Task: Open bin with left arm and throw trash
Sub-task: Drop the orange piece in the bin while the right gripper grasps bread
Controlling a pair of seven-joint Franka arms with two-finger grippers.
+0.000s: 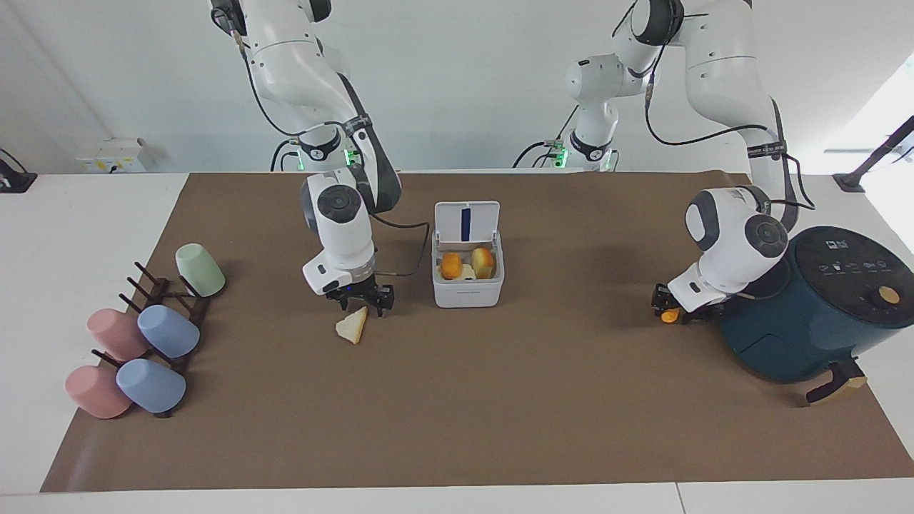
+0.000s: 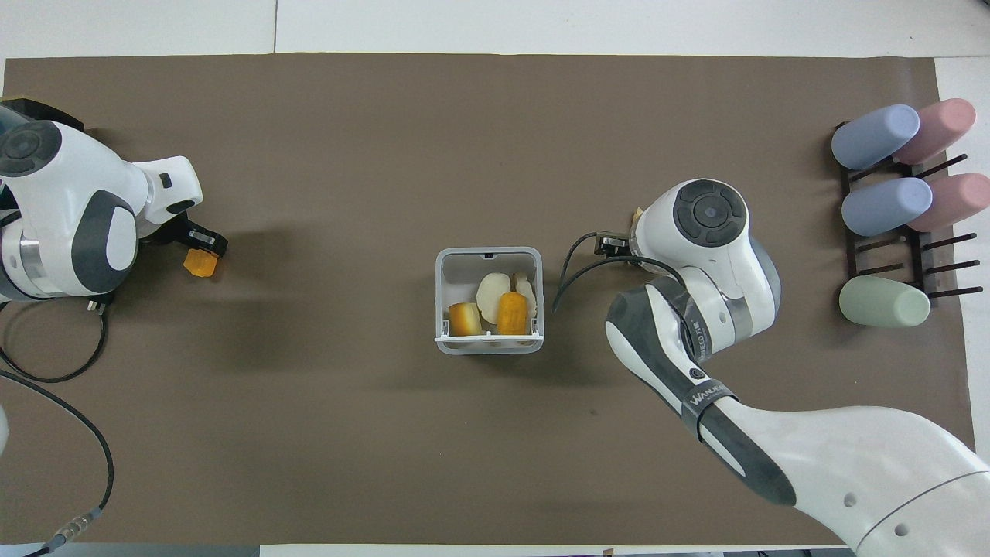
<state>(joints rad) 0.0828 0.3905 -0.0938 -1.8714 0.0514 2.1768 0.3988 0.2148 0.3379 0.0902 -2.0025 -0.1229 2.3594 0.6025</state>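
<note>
The white bin (image 1: 468,291) stands mid-table with its lid up; in the overhead view its rim (image 2: 489,252) frames several food pieces inside. A pale triangular bread piece (image 1: 353,326) lies on the mat toward the right arm's end; in the overhead view only a sliver of it (image 2: 637,214) shows past the wrist. My right gripper (image 1: 362,300) is open, low over the bread's tip. A small orange piece (image 1: 669,315) lies beside the air fryer and also shows from overhead (image 2: 199,263). My left gripper (image 1: 675,305) is open, low at the orange piece.
The dark teal air fryer (image 1: 821,307) stands at the left arm's end, with a black cable (image 2: 46,371) on the mat near it. A rack of pastel cups (image 1: 143,335) sits at the right arm's end and also shows from overhead (image 2: 889,193).
</note>
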